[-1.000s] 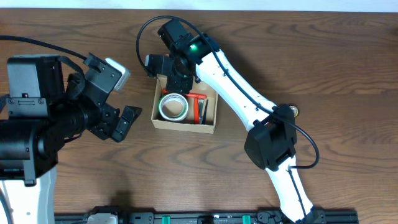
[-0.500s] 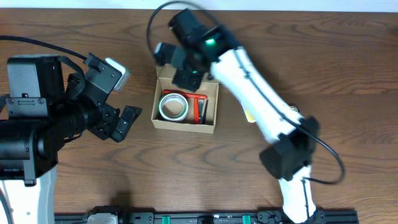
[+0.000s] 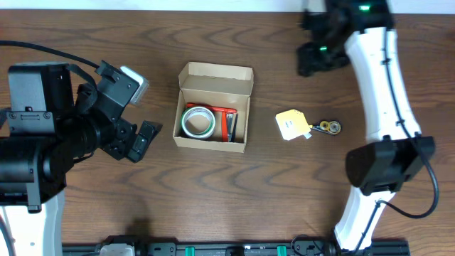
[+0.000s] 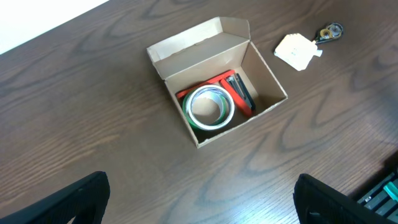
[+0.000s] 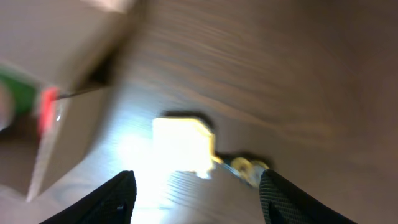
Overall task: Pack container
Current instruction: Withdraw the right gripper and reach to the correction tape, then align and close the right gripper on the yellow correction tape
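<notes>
Cardboard holds the centre of the overhead view. The small rectangular tan cardboard box (image 3: 215, 77) rests on the dark wood-grain table (image 3: 185, 199), its hinged lid flap standing open along the twelve o'clock edge. Inside, we make out a roll of tape with a green edge and a pale core (image 3: 198, 122) lying flat toward the nine o'clock wall. Beside it, toward three o'clock, is a flat red object (image 3: 226, 114) with a slim black object (image 3: 232, 128) against it. What those two are, we cannot tell.

At three o'clock from the box, apart from it, a pale yellow square tag (image 3: 291, 124) lies on the wood. A small round metallic piece (image 3: 329, 127) sits just beside the tag, again at three o'clock. We cannot tell whether the two are joined.

The left gripper (image 4: 202, 186) hovers at nine o'clock from the box, near it but not touching. Its black fingers (image 4: 81, 199) are spread wide with nothing between them, and its wrist camera looks down on the open box.

The right gripper (image 5: 196, 180) is up at about two o'clock from the box, well apart from it, near the table's far edge. Its wrist view is blurred, yet we see two dark fingers (image 5: 115, 199) parted and empty, with the yellow tag and the metallic piece on the table below them.
</notes>
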`<control>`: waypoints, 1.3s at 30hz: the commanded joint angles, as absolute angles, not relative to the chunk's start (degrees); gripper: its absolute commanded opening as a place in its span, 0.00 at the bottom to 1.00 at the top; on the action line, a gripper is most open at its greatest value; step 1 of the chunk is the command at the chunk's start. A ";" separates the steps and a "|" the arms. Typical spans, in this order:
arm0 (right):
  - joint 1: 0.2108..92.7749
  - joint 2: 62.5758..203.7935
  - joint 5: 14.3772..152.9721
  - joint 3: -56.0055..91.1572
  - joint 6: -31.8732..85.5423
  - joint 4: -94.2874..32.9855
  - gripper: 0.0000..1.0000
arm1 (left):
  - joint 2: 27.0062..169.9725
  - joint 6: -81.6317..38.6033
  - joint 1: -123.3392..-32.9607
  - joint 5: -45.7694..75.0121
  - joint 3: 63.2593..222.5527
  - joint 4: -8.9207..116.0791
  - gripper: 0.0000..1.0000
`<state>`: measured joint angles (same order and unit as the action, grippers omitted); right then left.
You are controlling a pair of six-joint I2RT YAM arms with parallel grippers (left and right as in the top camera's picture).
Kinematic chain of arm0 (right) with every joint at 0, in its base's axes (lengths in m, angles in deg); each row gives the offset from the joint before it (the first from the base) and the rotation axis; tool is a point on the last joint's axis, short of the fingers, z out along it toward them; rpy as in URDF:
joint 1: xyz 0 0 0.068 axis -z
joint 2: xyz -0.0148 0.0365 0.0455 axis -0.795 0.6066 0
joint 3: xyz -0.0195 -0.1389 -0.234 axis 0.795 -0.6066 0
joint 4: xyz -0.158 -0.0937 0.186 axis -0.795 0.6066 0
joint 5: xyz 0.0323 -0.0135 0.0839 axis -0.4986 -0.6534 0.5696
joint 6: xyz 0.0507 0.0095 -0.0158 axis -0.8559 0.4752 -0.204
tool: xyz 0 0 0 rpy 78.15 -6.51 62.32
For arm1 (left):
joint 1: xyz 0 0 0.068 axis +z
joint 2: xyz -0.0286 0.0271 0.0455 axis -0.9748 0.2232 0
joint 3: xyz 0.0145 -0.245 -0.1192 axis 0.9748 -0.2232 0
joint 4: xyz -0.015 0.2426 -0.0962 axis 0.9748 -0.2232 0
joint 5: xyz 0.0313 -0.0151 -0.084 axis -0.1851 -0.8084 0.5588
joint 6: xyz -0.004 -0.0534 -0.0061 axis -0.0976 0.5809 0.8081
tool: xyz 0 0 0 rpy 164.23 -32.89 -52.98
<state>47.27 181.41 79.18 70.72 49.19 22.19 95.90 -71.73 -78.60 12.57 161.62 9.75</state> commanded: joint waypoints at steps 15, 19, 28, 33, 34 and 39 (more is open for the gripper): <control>55.20 179.58 76.56 44.23 38.94 12.81 0.44 | 95.92 -72.56 -78.25 13.44 162.42 9.57 0.95; 53.63 174.59 77.35 33.76 32.36 5.49 0.47 | 95.94 -72.56 -78.25 13.44 162.42 9.57 0.95; 53.32 168.80 78.37 21.56 5.09 -0.89 0.72 | 95.92 -72.56 -78.25 13.44 162.42 9.57 0.95; 53.39 168.80 85.35 21.56 3.23 -4.17 0.99 | 95.94 -72.56 -78.25 13.44 162.42 9.57 0.95; 53.37 168.80 86.70 21.56 3.25 -5.07 0.99 | 95.94 -72.56 -78.25 13.44 162.42 9.57 0.95; 53.35 168.80 89.63 21.56 3.23 -8.30 0.99 | 95.92 -72.54 -78.25 13.44 162.42 9.57 0.95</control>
